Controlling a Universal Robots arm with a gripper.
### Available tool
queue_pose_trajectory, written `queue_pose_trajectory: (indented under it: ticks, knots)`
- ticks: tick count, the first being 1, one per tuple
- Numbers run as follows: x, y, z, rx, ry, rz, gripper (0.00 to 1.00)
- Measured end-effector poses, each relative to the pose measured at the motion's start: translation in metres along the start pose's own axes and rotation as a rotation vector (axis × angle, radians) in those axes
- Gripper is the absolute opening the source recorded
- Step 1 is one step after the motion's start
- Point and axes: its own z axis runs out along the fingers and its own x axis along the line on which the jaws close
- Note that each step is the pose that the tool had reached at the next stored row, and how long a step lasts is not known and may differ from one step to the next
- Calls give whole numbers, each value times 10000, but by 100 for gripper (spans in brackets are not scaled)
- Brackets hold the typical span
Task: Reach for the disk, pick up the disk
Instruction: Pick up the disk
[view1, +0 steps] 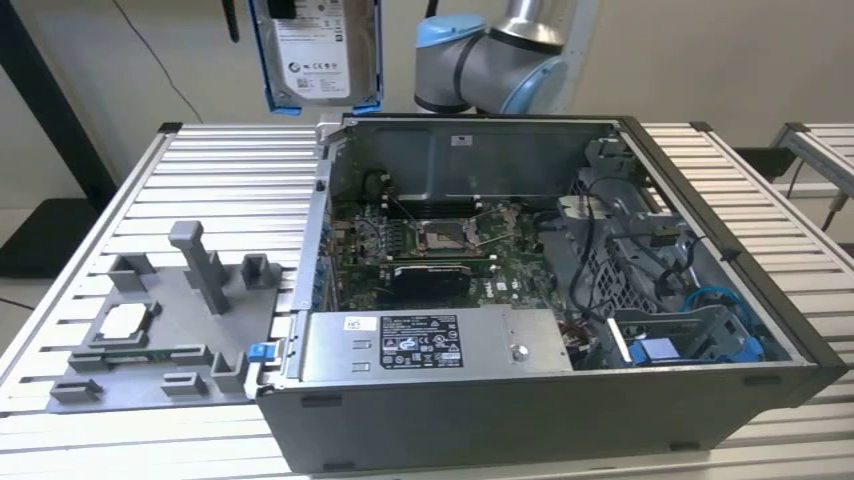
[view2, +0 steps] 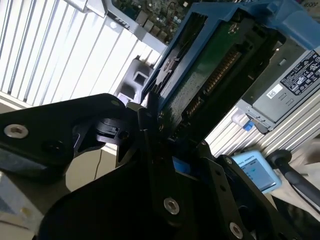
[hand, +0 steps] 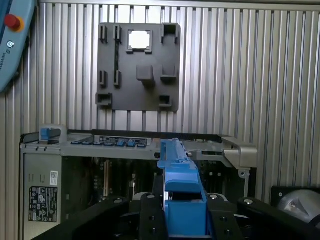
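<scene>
A slatted aluminium table is carrying the whole set-up. An open computer case is lying on its side on it, taking up the exterior view's right and middle. The robot arm is rising behind the case's far wall. On the slats to the exterior view's left of the case, a grey fixture plate with upright posts and pockets is sitting just beside the case.

Inside the case, the motherboard is facing up. The power supply is lying along the near wall, and a blue drive bay is occupying the near corner on the exterior view's right.

The disk is hanging upright in the air above the case's far corner on the exterior view's left, clear of both case and table. Its white label is facing the exterior camera. Its blue bracket is running around its edges.

The gripper is clamping the disk. In both wrist views its black fingers are pressing against the drive's two sides, with the bracket standing out between them.

A pale-blue pendant with a red button is resting at the table's edge. A small square silver-white chip is sitting in one pocket of the fixture plate, well apart from the disk.
</scene>
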Motion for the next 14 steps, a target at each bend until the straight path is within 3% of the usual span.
queue_pose_trajectory:
  ticks: [14]
  knots:
    - [4, -369, -10, 0, 0, 0, 0]
